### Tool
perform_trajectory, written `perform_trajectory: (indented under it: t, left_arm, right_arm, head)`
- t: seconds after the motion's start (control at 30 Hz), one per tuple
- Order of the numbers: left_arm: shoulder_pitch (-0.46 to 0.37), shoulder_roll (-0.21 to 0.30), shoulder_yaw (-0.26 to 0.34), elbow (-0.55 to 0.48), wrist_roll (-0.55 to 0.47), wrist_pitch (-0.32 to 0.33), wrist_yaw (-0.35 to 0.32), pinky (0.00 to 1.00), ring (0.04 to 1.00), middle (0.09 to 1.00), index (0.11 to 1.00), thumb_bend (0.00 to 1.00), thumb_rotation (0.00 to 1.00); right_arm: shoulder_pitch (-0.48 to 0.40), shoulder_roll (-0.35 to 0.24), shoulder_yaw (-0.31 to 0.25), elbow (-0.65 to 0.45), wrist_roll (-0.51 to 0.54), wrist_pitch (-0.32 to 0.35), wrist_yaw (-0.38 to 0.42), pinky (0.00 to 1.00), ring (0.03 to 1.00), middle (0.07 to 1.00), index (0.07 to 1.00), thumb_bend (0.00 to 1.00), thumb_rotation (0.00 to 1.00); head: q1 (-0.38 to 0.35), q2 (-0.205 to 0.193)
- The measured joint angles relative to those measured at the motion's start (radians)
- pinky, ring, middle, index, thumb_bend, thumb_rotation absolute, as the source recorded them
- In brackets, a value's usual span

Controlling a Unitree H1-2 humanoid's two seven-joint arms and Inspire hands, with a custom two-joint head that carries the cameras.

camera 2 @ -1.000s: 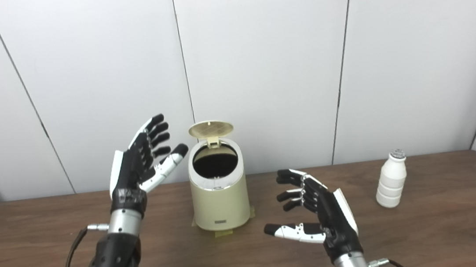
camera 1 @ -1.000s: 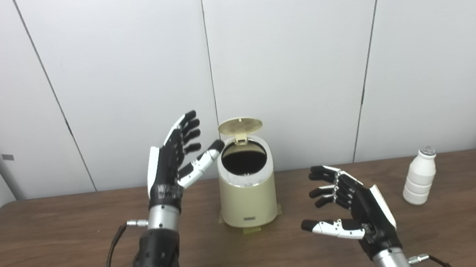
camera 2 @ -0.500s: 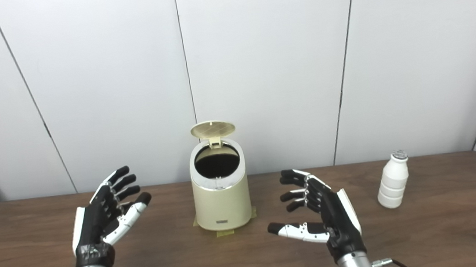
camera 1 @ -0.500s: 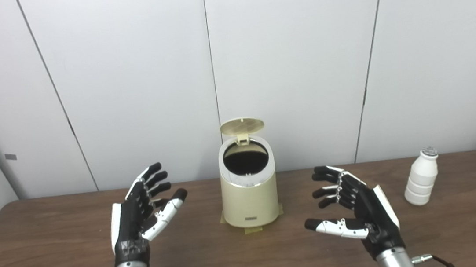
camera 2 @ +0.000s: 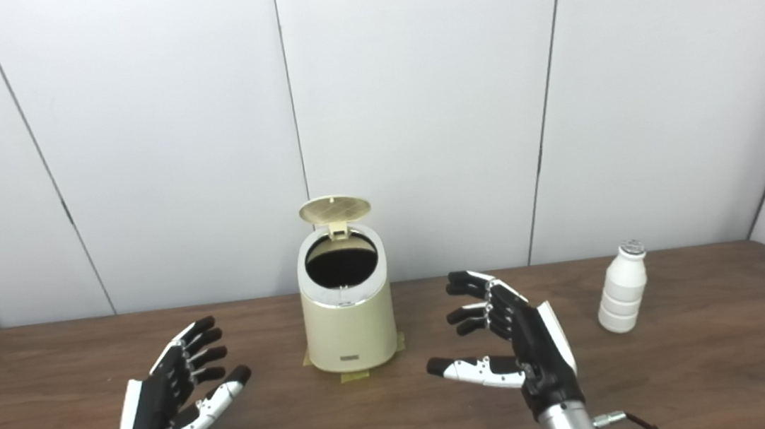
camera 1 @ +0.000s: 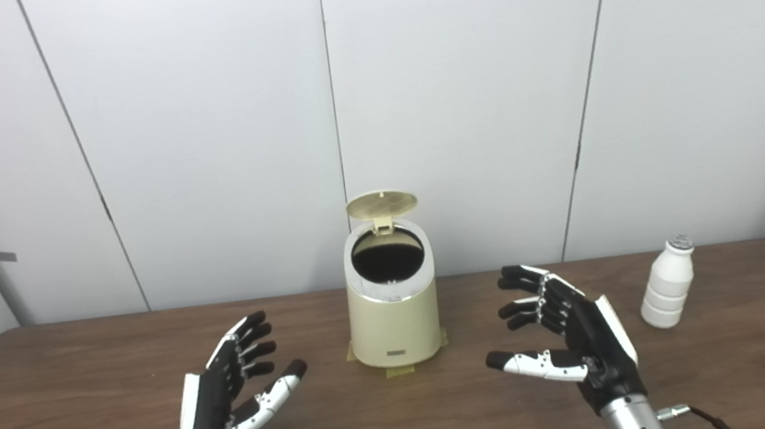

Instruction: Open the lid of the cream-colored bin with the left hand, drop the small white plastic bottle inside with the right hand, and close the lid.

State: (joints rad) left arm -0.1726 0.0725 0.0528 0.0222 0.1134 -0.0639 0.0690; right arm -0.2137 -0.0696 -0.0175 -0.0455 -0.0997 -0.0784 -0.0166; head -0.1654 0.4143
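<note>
my left hand (camera 1: 231, 394) is hovering spread at 7 o'clock of the bin (camera 1: 393, 313) | my right hand (camera 1: 574, 343) is hovering spread at 4 | lid (camera 1: 381, 204) is standing open | bottle (camera 1: 663, 282) is standing upright at 3, near the table (camera 1: 53, 391) edge

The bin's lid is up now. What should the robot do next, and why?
Probably swing the right hand rightward toward the small white bottle. The bin lid stands open and the dark opening looks empty. The bottle stands upright on the table, off to that hand's right. Both hands are open and hold nothing; the left hand waits low.
</note>
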Motion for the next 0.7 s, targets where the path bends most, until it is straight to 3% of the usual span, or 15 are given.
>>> perform_trajectory:
  t: [0.07,0.2,0.33,0.47,0.53,0.7]
  left_arm:
    - [0.002,0.008,0.002,0.005,-0.004,0.0,-0.003,0.7,0.772,0.818,0.854,0.65,0.15]
    - [0.002,0.031,0.009,0.009,-0.008,0.0,-0.007,0.72,0.776,0.825,0.861,0.62,0.12]
    - [0.002,0.055,0.018,0.052,-0.012,-0.001,-0.009,0.73,0.784,0.835,0.872,0.58,0.08]
    - [0.001,0.07,0.019,0.075,-0.015,-0.004,-0.012,0.74,0.793,0.841,0.871,0.56,0.04]
    - [-0.001,0.073,0.02,0.075,-0.016,-0.004,-0.013,0.75,0.793,0.843,0.869,0.55,0.04]
    - [-0.013,0.081,0.022,0.084,-0.018,-0.004,-0.024,0.73,0.781,0.837,0.858,0.55,0.07]
  right_arm:
    - [-0.012,-0.018,-0.004,-0.008,-0.006,0.009,0.001,0.44,0.523,0.717,0.739,0.79,0.1]
    - [-0.075,-0.078,-0.023,0.0,-0.049,0.02,-0.001,0.5,0.569,0.714,0.731,0.8,0.17]
    - [-0.156,-0.145,-0.052,-0.049,-0.106,0.117,-0.004,0.52,0.604,0.701,0.718,0.78,0.09]
    - [-0.226,-0.18,-0.096,-0.126,-0.107,0.23,0.0,0.52,0.596,0.704,0.721,0.78,0.08]
    - [-0.256,-0.207,-0.12,-0.126,-0.093,0.254,0.005,0.5,0.594,0.704,0.718,0.79,0.08]
    - [-0.308,-0.294,-0.223,-0.007,-0.03,0.271,0.001,0.66,0.7,0.754,0.746,0.81,0.12]
  head:
    - [-0.028,-0.011]
    - [-0.085,-0.031]
    - [-0.175,-0.074]
    - [-0.216,-0.092]
    - [-0.229,-0.095]
    - [-0.241,-0.098]
